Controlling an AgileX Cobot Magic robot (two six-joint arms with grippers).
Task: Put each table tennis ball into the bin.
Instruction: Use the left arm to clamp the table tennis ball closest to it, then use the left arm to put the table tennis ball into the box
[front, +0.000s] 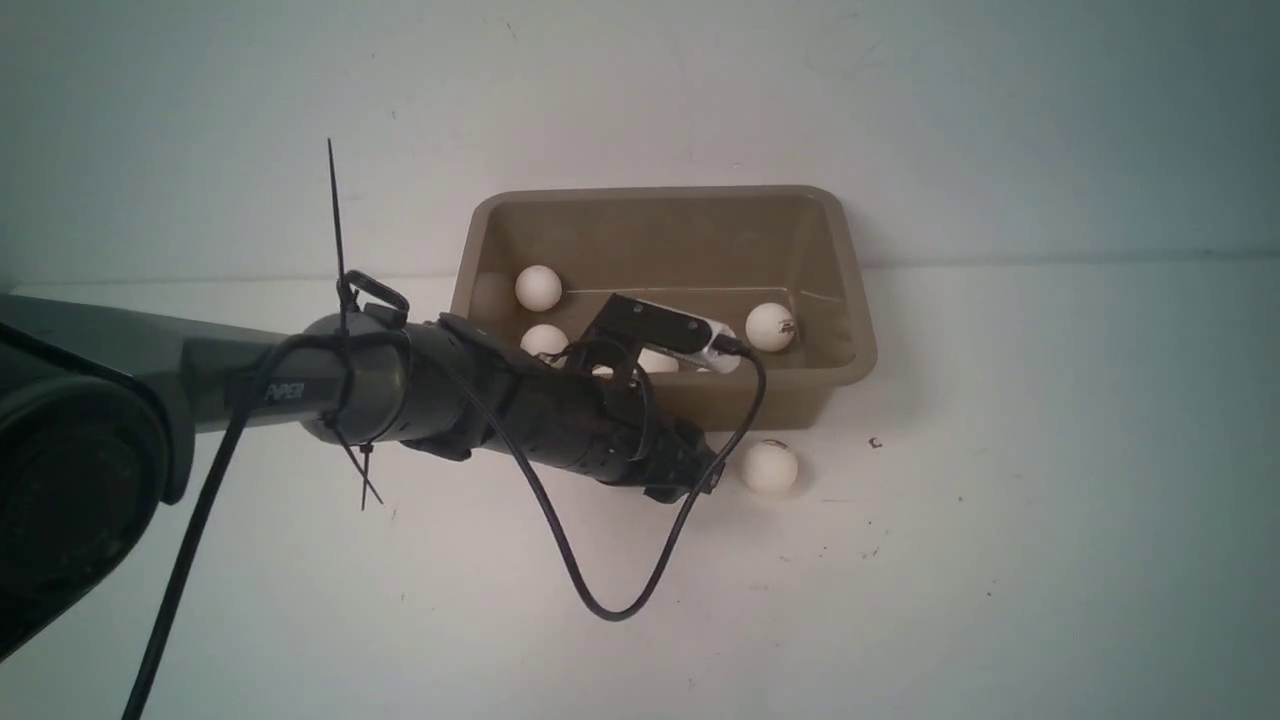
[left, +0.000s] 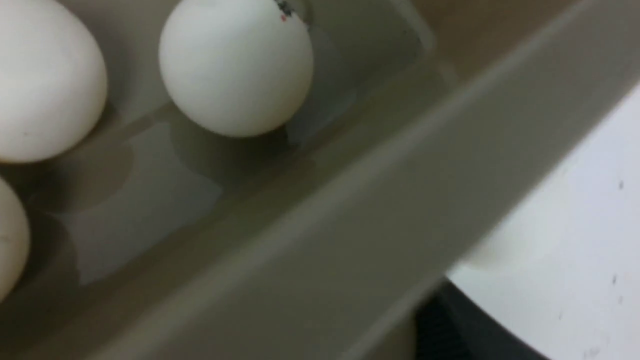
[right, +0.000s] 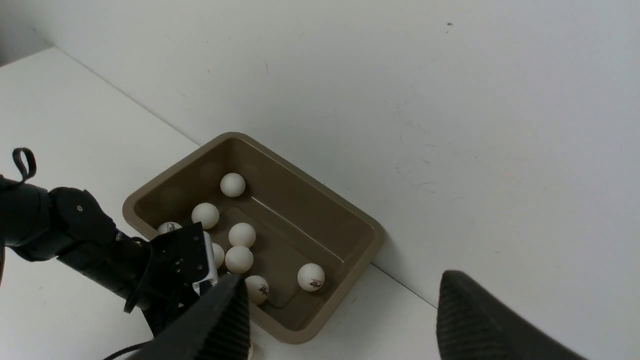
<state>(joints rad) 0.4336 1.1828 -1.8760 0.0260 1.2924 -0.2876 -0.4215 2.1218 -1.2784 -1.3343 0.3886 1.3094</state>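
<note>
The bin (front: 660, 192) sits at 12 o'clock on the tabletop (front: 1050, 500), against the wall (front: 640, 90). It holds eight table tennis balls (right: 242, 234) that can be counted, and one loose ball (front: 768, 467) lies on the tabletop just outside the bin's 5 o'clock corner. The left arm (front: 400, 385) ends at the bin's near side beside that loose ball, but the left fingers are too hidden to tell their spread, while the right fingers (right: 220, 315) stand wide apart with nothing between them.
</note>
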